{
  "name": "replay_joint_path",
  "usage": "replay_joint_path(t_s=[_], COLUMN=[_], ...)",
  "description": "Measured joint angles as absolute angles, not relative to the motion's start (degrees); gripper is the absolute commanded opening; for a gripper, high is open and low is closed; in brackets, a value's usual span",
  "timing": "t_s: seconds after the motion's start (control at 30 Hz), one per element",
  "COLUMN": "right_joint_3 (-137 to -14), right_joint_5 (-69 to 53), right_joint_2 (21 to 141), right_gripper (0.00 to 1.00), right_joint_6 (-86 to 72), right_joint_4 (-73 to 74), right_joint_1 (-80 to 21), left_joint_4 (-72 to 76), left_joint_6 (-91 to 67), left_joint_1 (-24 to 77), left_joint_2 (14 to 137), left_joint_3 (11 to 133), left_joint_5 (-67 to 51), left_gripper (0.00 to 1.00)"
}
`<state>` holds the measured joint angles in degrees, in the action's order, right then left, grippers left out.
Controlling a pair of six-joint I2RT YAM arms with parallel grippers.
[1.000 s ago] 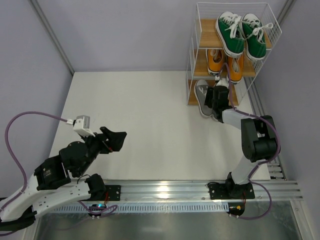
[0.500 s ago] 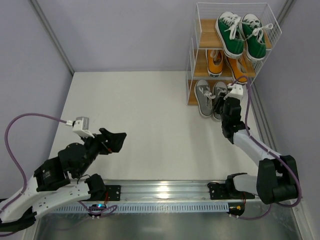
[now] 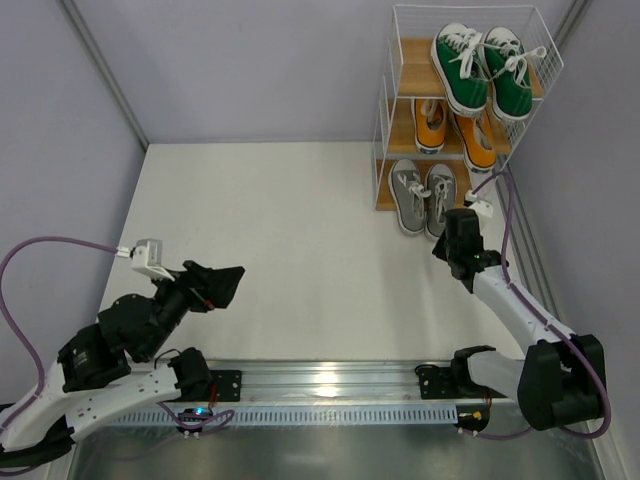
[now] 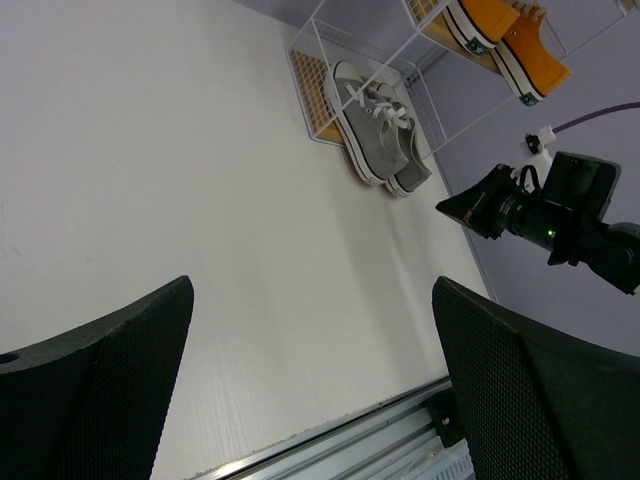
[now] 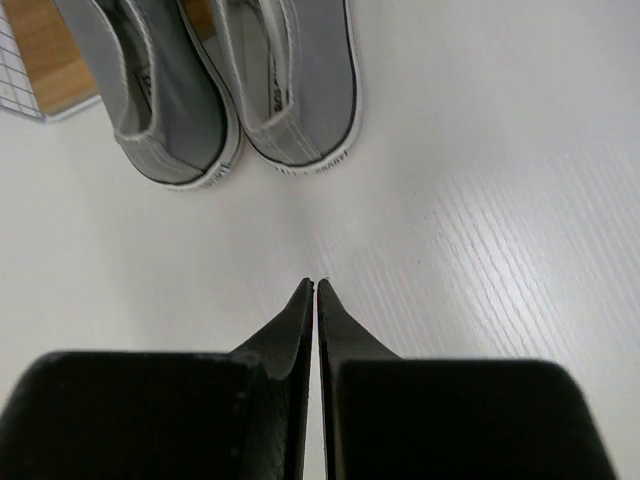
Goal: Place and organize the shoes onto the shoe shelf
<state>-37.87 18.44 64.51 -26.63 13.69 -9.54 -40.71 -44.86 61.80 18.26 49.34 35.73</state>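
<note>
- Shoe shelf [image 3: 408,60]: three tiers, white wire frame and light wooden boards, at the far right of the table [image 3: 280,220].
- Green pair [image 3: 480,68] on top, orange pair [image 3: 455,125] in the middle, grey pair [image 3: 423,195] at the bottom with heels jutting out; all have white laces and soles.
- Right gripper [image 5: 314,285]: fingers pressed together, empty, near the grey heels.
- Left gripper [image 4: 310,330]: spread wide, empty, well apart from the shelf.

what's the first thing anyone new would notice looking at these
The white wire shoe shelf in the far right corner is full: green pair on top, orange pair in the middle, grey pair at the bottom with heels poking out onto the table. Just in front of those heels sits the right end effector, shut and empty. The left end effector hangs wide open over the near left.
</note>
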Motion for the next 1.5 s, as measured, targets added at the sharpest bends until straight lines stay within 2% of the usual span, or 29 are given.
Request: replay_joint_path(t_s=[0.17,0.37,0.57,0.83,1.23,1.5], right_joint_3=[-38.2,-41.0,-47.2,-56.2,-58.8,-52.4], right_joint_5=[18.4,16.5,14.9,15.1,14.2,11.3], right_joint_2=[67.1,77.7,87.9,95.8,97.6,92.1], right_gripper=[0.04,0.04,0.04,0.04,0.04,0.04], right_joint_6=[-29.5,-32.2,-34.2,-34.3,-31.6,-33.8], right_joint_4=[18.5,20.3,20.2,21.2,18.5,10.2], right_joint_1=[-9.4,-7.9,-6.3,-3.2,-1.8,-1.8], left_joint_4=[-40.9,-41.0,-41.2,-43.2,-44.5,-44.4], left_joint_6=[-45.0,-45.1,-45.1,-45.3,-45.8,-45.8], left_joint_1=[61.8,61.8,61.8,61.8,61.8,61.8], left_joint_2=[18.0,18.0,18.0,17.6,17.4,17.4], left_joint_3=[49.3,49.3,49.3,49.5,50.1,50.1], left_joint_5=[35.7,35.7,35.7,35.9,36.4,36.4], left_gripper=[1.00,1.00,1.00,1.00,1.00,1.00])
